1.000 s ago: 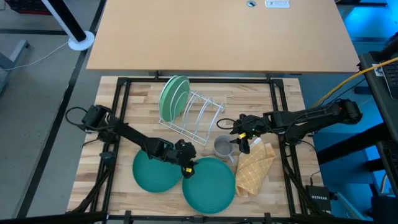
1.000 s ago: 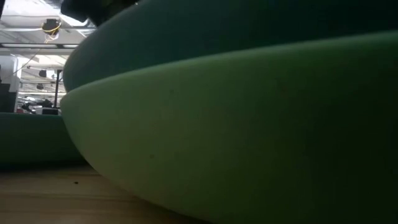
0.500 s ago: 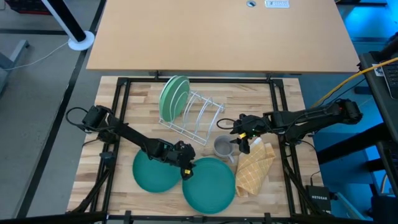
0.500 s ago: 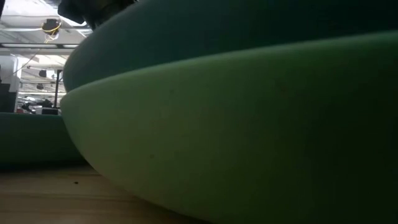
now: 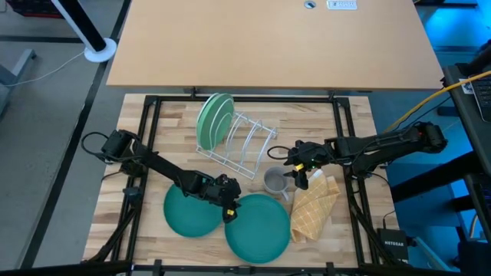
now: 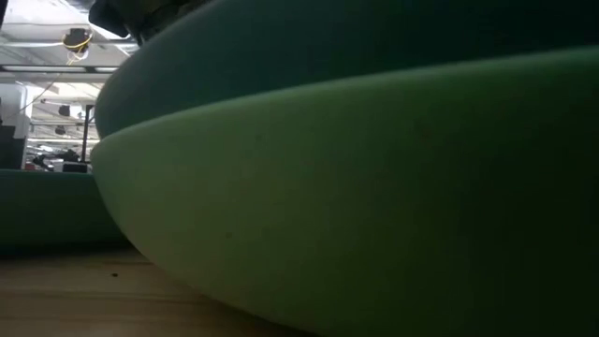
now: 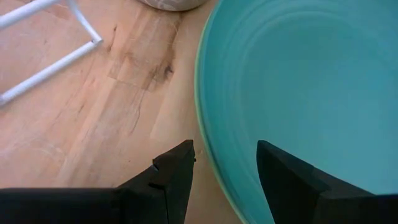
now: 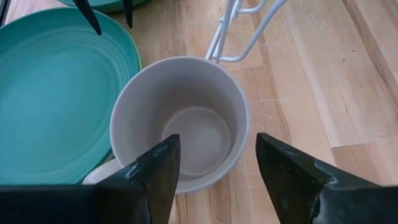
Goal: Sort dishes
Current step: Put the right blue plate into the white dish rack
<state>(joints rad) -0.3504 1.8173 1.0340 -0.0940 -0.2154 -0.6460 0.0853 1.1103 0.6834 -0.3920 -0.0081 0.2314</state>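
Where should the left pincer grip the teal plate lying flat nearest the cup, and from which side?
Grip the teal plate at its raised rim, from the rack side where the open left pincer straddles it. The plate lies flat on the table, so only the thin edge fits between the fingers.

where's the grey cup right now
In the high view the grey cup stands right of centre on the table, between the white wire rack and the tan cloth, with the right gripper open beside it.

High view looks straight down over whole table (image 5: 176, 115). Low view sits at tabletop, nearly against a teal plate (image 6: 374, 187), probably the near one. Wrist views look down close; both share that plate (image 7: 298, 87).
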